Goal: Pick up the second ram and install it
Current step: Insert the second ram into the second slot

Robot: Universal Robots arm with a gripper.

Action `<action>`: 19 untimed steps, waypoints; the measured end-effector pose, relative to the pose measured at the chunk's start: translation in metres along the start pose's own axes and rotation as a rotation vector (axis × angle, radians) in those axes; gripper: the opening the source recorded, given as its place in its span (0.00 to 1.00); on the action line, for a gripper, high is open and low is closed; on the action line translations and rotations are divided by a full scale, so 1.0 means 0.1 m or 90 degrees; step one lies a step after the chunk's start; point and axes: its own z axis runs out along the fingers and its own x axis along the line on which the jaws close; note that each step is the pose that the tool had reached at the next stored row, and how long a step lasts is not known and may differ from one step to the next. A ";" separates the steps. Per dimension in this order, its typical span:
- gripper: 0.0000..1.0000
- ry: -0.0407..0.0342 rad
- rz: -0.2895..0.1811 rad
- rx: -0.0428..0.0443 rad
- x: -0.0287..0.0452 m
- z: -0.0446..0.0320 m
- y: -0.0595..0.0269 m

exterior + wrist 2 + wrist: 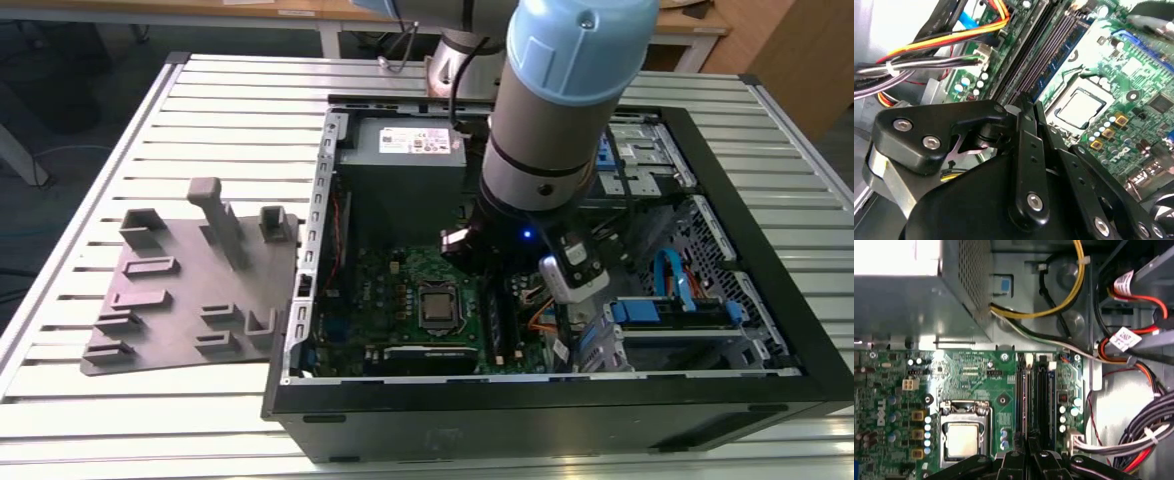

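Dark, thin strip standing edge-up in a memory slot: I take this for the second ram (1042, 400). It lies along the green motherboard (400, 290), beside the silver processor (961, 440), with a white latch at the far end of its slot. Whether it is fully seated I cannot tell.

Handling, as a judgement: light and stiff along its length, but brittle if bent or twisted. The chips and the contact edge are best left untouched. It is best held on the long upper edge or the short ends, gripped across the thin faces and kept square to the slot so it does not rack. The bare edges give little friction, so a skewed grip could slip.

Hand (1026, 102): the black fingers are drawn together, their tips at the near end of the strip. I cannot tell whether they pinch its edge or merely bear on it.

Arm (561, 100): reaches steeply down into the open computer case (747, 400), with the wrist over the slot area, close to the bundled cables (929, 55).

Outside the case, the grey tray (160, 300) sits on the slatted desk (80, 400), at the exterior view's left.
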 end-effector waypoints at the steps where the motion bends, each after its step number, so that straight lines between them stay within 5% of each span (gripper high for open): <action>1: 0.11 0.0000 0.000 -0.0001 -0.006 0.001 0.002; 6: 0.11 0.0000 0.000 0.0038 -0.030 0.002 0.003; 9: 0.11 -0.0003 0.000 0.0259 -0.034 0.003 0.004; 19: 0.11 -0.0002 0.000 0.0264 -0.051 0.024 0.057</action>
